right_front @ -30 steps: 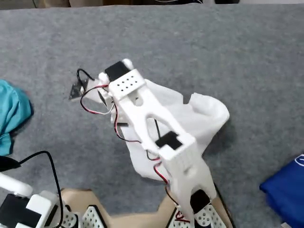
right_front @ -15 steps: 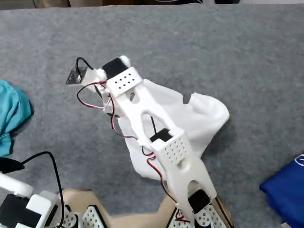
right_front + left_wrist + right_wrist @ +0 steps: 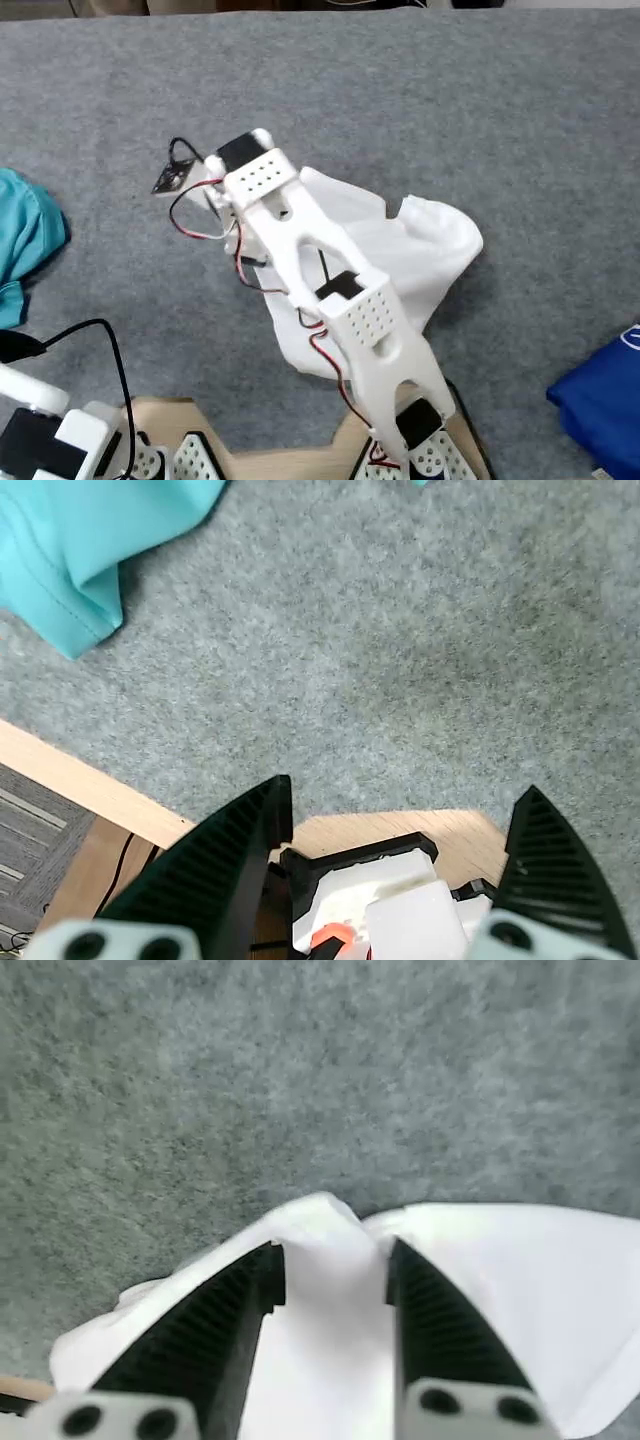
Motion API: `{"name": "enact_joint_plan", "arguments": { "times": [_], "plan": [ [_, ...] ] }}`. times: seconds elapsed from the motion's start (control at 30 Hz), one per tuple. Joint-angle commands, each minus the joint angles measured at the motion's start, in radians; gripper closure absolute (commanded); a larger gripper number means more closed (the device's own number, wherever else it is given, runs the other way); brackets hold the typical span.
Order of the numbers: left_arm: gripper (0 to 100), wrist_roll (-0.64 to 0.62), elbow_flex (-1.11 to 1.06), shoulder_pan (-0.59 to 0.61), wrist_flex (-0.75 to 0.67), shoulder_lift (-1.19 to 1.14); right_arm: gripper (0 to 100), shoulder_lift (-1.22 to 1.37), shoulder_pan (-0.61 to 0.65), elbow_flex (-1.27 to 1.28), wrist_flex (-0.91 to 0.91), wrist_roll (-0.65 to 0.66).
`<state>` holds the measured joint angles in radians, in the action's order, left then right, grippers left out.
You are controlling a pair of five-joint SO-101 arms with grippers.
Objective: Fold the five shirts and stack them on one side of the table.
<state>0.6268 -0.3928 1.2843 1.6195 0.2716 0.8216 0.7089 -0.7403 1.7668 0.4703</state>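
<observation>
High view. The grey counter (image 3: 450, 90) carries three shirts. The white shirt (image 3: 420, 240) lies crumpled at the middle, not folded. The teal shirt (image 3: 25, 235) is bunched at the left edge, and the blue shirt (image 3: 600, 395) sits at the near right corner, partly cut off. All three are well apart. The right arm (image 3: 300, 230) stretches from the near edge across the white shirt, with its wrist over the shirt's far left edge. A tan board (image 3: 160, 410) lies along the near edge under the arm bases. A black cable (image 3: 110, 350) loops above the near left base.

Left wrist view. The left hand (image 3: 400, 785) is spread wide with nothing between its fingers. It hangs over the near edge of the counter, above the board and its own arm's base (image 3: 390, 910). A fold of the teal shirt lies on the grey surface beyond it, apart from the fingers.

Right wrist view. The right hand (image 3: 335, 1250) is drawn in on a raised fold at the edge of the white shirt, with cloth filling the gap between its fingers. Bare grey counter lies beyond the fold.
</observation>
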Motion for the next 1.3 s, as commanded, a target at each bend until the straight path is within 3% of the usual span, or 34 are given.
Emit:
{"name": "enact_joint_plan", "arguments": {
  "times": [0.0, 0.13, 0.3, 0.67, 0.9, 1.1, 1.27],
  "plan": [
    [66, 0.008, 0.000, 0.003, -0.005, 0.004, 78.6, -0.074, 0.042, -0.001, -0.021, -0.008],
    [66, 0.008, 0.000, 0.003, -0.005, 0.004, 82.0, -0.002, 0.042, -0.002, -0.055, -0.008],
    [66, 0.008, 0.000, 0.005, -0.005, 0.004, 99.4, 0.056, 0.013, -0.031, -0.060, -0.015],
    [66, 0.008, 0.000, 0.003, -0.005, 0.002, 99.5, 0.004, -0.004, -0.275, 0.020, -0.066],
    [66, 0.048, 0.000, 0.008, 0.000, 0.002, 99.5, -0.265, -0.010, -0.321, 0.018, -0.106],
    [66, 0.044, 0.000, -0.014, 0.002, 0.002, 99.4, -0.496, 0.018, -0.522, 0.006, -0.109],
    [66, 0.043, -0.002, -0.018, 0.003, 0.002, 99.4, -0.636, 0.033, -0.656, -0.117, -0.153]
  ]
}}
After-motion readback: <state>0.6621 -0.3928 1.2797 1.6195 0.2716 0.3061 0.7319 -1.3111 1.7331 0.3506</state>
